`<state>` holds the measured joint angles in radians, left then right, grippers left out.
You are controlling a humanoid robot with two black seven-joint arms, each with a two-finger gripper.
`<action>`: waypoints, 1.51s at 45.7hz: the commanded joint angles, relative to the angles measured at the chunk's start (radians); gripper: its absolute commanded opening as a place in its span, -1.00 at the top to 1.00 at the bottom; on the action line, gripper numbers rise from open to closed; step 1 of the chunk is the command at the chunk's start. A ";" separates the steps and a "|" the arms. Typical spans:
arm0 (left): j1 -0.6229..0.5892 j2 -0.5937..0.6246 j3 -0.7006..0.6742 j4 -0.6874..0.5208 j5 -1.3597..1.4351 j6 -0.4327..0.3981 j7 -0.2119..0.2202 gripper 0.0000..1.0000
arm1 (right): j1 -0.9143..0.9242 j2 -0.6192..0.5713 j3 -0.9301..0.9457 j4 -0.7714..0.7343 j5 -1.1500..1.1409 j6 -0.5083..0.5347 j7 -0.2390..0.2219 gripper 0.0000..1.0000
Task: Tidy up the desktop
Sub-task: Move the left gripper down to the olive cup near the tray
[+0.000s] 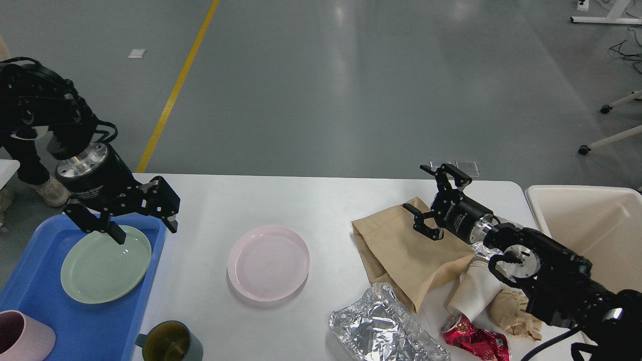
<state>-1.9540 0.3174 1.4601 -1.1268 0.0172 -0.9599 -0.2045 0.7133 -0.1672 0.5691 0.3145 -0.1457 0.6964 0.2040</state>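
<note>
White lettering runs along your right gripper (434, 203) body and your left gripper (144, 225) body, but it is too small to read; the crushed red can (476, 340) near the front edge carries print you cannot make out either. Your left gripper hangs with its two fingers spread wide and empty, above the far rim of the blue tray (95, 328) and the green plate (106, 263) lying in it. Your right gripper is also spread apart and holds nothing, poised over the far part of the tan paper bag (401, 253). The desktop (281, 200) lies beneath both grippers, stretching from the tray on your left to the cream bin (592, 225) just beyond its right edge. On it, between the two grippers, sits a pink plate (268, 262). Crumpled foil (381, 328), a white paper cup (476, 293) and a brown paper wad (514, 312) cluster near the bag. A dark green mug (170, 342) stands beside the tray, and a pink cup (22, 335) rests in the tray's near corner.
</note>
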 commanded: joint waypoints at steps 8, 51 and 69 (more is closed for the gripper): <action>0.043 -0.064 -0.081 -0.005 0.000 0.000 0.005 -0.86 | 0.000 0.000 0.000 0.000 0.000 0.000 0.000 -1.00; 0.141 -0.072 -0.119 -0.228 -0.005 0.041 0.007 -0.86 | 0.000 0.000 0.000 0.000 0.000 0.000 0.000 -1.00; 0.228 -0.072 -0.115 -0.228 -0.003 0.217 0.008 -0.86 | 0.000 0.000 0.000 0.000 0.000 0.000 0.000 -1.00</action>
<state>-1.7434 0.2445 1.3428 -1.3545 0.0123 -0.7798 -0.1965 0.7133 -0.1672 0.5690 0.3145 -0.1457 0.6964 0.2040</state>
